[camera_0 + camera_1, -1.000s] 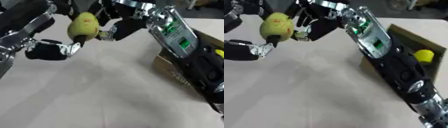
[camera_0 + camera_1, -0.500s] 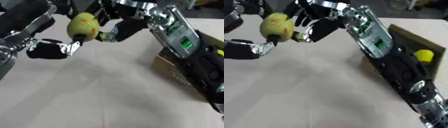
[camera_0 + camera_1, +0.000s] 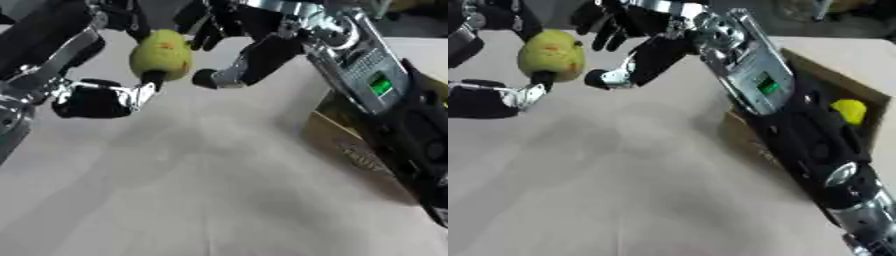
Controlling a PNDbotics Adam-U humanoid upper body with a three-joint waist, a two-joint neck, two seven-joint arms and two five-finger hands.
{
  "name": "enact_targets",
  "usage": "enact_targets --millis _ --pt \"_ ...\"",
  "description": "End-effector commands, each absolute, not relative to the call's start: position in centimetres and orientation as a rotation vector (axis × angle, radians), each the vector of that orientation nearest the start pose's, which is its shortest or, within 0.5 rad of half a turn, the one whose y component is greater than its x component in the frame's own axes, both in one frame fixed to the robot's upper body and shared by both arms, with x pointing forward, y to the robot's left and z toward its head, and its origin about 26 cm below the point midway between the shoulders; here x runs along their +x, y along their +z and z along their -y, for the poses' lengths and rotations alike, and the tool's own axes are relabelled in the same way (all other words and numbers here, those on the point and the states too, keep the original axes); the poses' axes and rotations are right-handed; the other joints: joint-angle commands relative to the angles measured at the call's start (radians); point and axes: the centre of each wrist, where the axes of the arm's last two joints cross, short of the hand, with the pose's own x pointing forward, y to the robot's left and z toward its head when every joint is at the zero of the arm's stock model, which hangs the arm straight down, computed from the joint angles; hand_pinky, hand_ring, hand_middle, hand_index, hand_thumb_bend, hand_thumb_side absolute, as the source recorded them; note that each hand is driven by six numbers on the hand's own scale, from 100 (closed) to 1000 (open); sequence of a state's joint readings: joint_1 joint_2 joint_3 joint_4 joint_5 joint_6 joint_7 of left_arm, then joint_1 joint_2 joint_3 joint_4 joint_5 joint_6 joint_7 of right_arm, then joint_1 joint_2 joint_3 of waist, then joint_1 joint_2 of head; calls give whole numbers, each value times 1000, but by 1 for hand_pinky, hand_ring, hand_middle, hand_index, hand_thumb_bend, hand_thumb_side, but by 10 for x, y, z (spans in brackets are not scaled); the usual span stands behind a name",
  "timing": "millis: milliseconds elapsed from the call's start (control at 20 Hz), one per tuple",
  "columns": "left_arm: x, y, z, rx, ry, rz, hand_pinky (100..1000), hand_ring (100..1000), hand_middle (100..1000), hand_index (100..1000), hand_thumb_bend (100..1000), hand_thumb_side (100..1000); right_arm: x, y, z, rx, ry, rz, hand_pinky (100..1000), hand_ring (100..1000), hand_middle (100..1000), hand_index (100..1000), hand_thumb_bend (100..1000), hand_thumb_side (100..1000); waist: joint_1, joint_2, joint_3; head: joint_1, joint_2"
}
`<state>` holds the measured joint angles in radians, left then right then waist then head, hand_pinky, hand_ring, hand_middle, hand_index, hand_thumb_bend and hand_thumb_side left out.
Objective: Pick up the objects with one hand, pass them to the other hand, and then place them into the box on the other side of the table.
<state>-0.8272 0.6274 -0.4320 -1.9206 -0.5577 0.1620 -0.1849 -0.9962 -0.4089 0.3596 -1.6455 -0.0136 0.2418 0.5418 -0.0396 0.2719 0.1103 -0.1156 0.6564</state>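
A yellow-green fruit [image 3: 162,54] with a small reddish mark hangs above the pale table [image 3: 192,190], well to the left of the cardboard box [image 3: 343,145]. The left hand [image 3: 105,95] grasps it — fingers [image 3: 147,91] come up from beneath and the fruit rests against their tips, with another part of the hand dark behind its upper side.

The right hand [image 3: 627,55] is just beside the fruit, on the side nearer the box. It is released: its dark fingers [image 3: 610,30] spread out above and one long finger reaches down towards the fruit's lower edge without closing on it. A narrow gap shows between that fingertip and the fruit.

The right forearm [image 3: 754,85] runs from the hand down across the box, covering much of its open top. Inside the box, past the arm, lies a small yellow object [image 3: 849,110].
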Motion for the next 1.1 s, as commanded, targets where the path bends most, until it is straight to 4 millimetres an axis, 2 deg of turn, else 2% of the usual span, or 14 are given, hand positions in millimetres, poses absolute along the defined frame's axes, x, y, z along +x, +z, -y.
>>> enact_targets --millis 50,1100 --pt "311 312 -174 -1155 1743 -2794 680 622 571 499 156 193 363 334 141 86 1446 1955 775 744 785 836 419 100 -2 -31 -2 1 -13" --pt "311 312 -158 -1061 1741 -2801 678 618 566 504 155 196 360 335 127 140 1448 1964 776 743 785 841 494 145 -3 -26 2 -6 -9"
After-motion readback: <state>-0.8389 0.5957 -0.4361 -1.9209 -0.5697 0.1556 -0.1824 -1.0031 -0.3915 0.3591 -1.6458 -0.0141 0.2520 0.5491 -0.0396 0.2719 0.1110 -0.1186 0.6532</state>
